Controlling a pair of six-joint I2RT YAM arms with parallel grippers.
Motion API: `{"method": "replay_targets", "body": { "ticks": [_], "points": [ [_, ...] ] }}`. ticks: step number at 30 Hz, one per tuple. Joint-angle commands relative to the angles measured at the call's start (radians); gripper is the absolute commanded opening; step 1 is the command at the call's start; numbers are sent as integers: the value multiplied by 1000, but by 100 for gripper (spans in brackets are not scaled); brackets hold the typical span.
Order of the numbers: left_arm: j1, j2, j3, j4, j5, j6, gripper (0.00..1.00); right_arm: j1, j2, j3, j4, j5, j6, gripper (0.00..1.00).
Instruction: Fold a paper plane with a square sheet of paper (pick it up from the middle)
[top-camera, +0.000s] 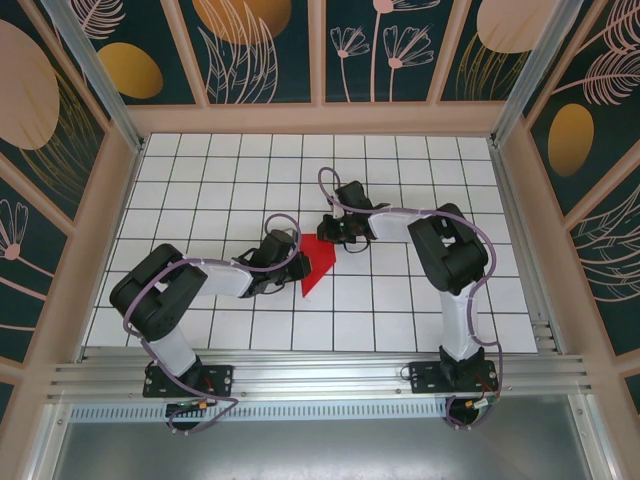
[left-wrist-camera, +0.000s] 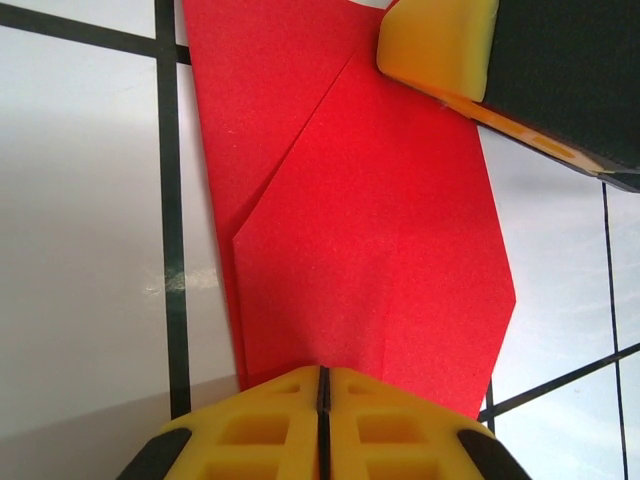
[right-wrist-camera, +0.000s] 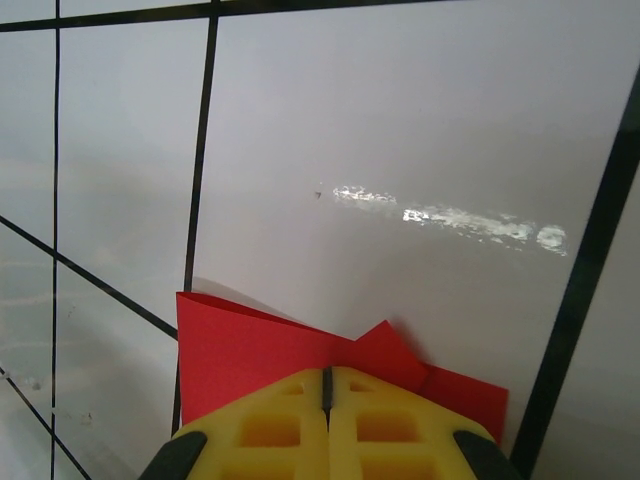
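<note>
The red sheet of paper (top-camera: 318, 265) lies partly folded near the middle of the white gridded table (top-camera: 200, 170), tapering to a point at its near end and broader at its far end. In the left wrist view its folded flaps meet along slanting creases, and the right edge bends outward at a blunt corner. The left gripper (left-wrist-camera: 322, 385) is at the sheet's left edge with its yellow fingers slightly apart, only a thin gap between them. The right gripper (right-wrist-camera: 327, 385) sits at the far end, closed tight, with red corners poking out on both sides of its tips. Whether either pair has paper nipped between the pads, I cannot tell. Bare tiles stretch left, right and far of the sheet, and the wood-framed walls (top-camera: 120, 170) stand well apart from it.
</note>
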Motion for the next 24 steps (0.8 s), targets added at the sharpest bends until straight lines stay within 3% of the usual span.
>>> {"method": "replay_targets", "body": {
  "ticks": [1,16,24],
  "points": [
    [-3,76,-50,-199,25,16,10,-53,63,32,-29,75,-26,5],
    [-3,83,-55,-194,33,15,10,-113,97,145,-50,74,-27,5],
    [-3,48,-38,-196,32,21,11,-98,0,121,-67,83,-31,5]
  ]
}}
